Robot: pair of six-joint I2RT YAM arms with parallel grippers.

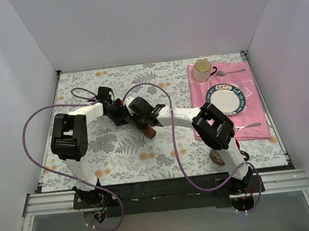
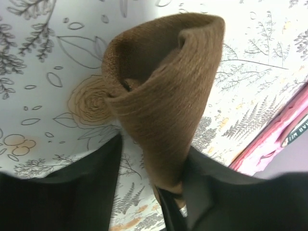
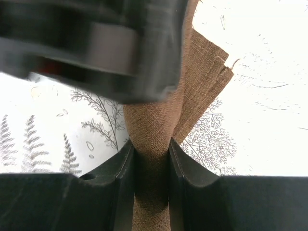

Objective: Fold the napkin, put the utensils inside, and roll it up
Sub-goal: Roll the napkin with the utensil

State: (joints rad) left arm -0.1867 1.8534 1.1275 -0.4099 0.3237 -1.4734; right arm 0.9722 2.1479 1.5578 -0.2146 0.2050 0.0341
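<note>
The brown napkin (image 1: pixel 148 131) is rolled into a tube and held just above the floral tablecloth at mid-table. My right gripper (image 3: pixel 151 149) is shut on the roll's narrow end, and the cloth is pinched between both fingers. My left gripper (image 2: pixel 154 161) is open around the roll (image 2: pixel 163 96). The cloth rests against its right finger (image 2: pixel 211 192), with a gap to its left finger (image 2: pixel 72 192). The spoon's silver bowl is in view. In the top view both grippers meet, left (image 1: pixel 123 114) and right (image 1: pixel 144 122).
A pink placemat (image 1: pixel 258 125) lies at the right with a plate (image 1: pixel 227 99), a mug (image 1: pixel 202 70), a silver spoon (image 1: pixel 232 72) and a silver fork (image 1: pixel 247 126). White walls enclose the table. The left gripper's body (image 3: pixel 96 43) fills the top of the right wrist view.
</note>
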